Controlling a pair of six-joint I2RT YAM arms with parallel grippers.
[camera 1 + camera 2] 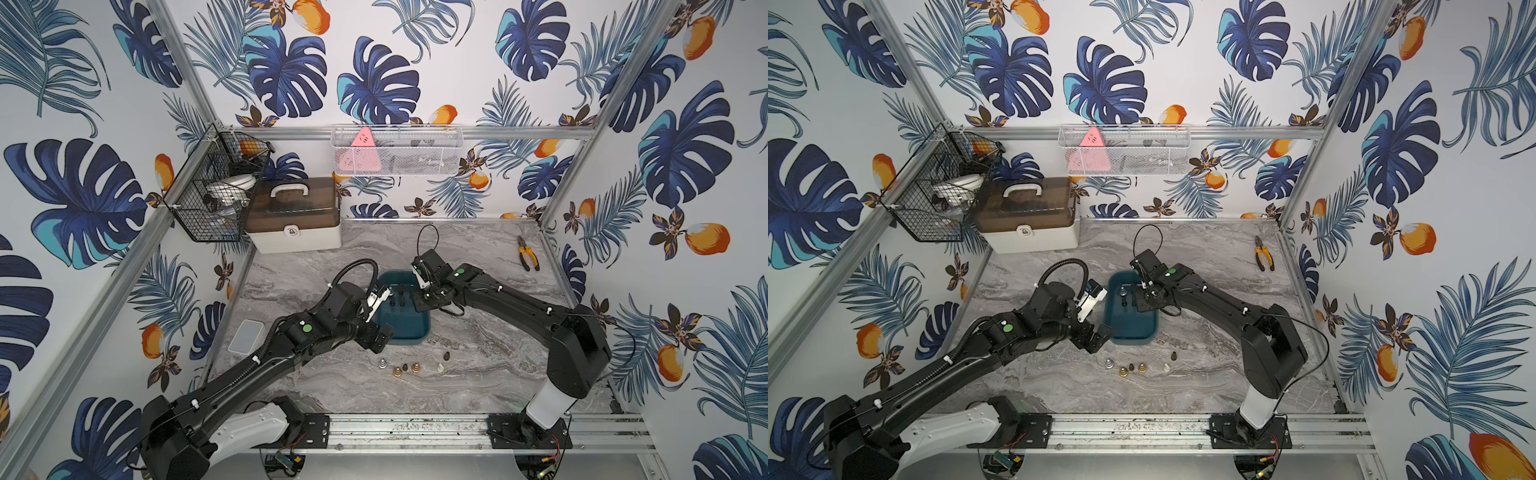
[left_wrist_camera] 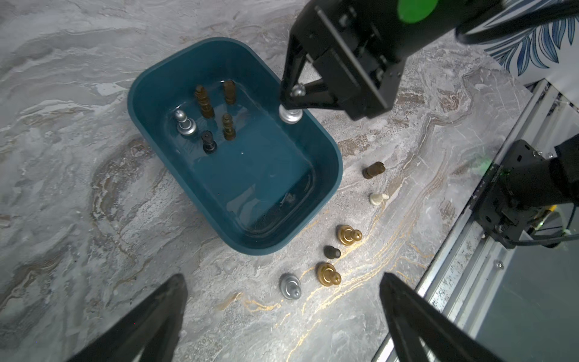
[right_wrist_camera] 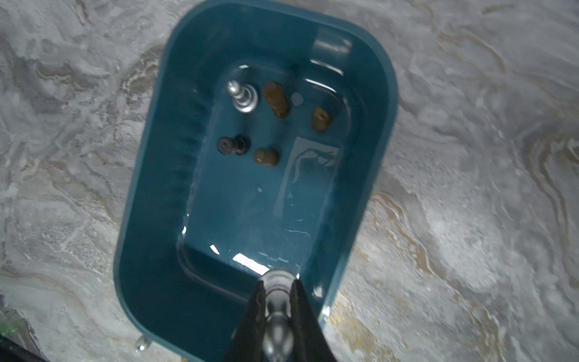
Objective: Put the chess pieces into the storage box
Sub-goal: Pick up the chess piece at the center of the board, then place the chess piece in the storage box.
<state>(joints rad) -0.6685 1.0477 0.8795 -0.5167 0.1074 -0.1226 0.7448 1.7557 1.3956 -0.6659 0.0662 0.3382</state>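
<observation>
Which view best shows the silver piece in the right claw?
Left wrist: the silver piece shows from the side, pinched in the right claw near the box rim. Right wrist shows it close but blurred, looking down its length. In both top views it is too small to make out.

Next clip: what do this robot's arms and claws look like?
The left arm and right arm are black, boxy links on white base segments, each marked with a green dot. A ribbed black hose loops over the left arm and a thin black cable over the right. The left claw and right claw have slim, tapering black fingers.
</observation>
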